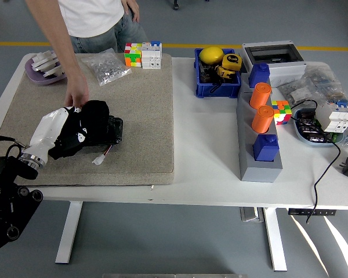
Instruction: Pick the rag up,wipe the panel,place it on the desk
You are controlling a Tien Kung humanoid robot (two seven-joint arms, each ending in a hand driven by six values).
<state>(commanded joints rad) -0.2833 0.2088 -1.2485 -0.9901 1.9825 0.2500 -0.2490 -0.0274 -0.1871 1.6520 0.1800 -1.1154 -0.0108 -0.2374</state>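
- Left arm (8, 191) enters from the lower left corner and angles up and right over the mat (133, 116); its black forearm ends at the wrist near the panel's left end.
- Left robot hand (84, 130) lies flat on top of the panel (113, 128), palm down. It is wrapped in or covered by the black rag (93, 119); whether the fingers clamp the cloth cannot be told, since the rag hides the fingers.
- Rag sits on the panel's middle and right part, under the robot hand. Only the panel's right end shows clear.
- Panel lies flat on the mat, long side across the surface (209, 168); a small white connector (98, 160) with wires trails from its near edge.
- A person's hand (77, 95) reaches down from the far side and touches the panel's far left edge, just beside the robot's hand.
- Bag (106, 66) of small parts lies on the mat's far part, well apart from the panel.
- Right arm is not seen.
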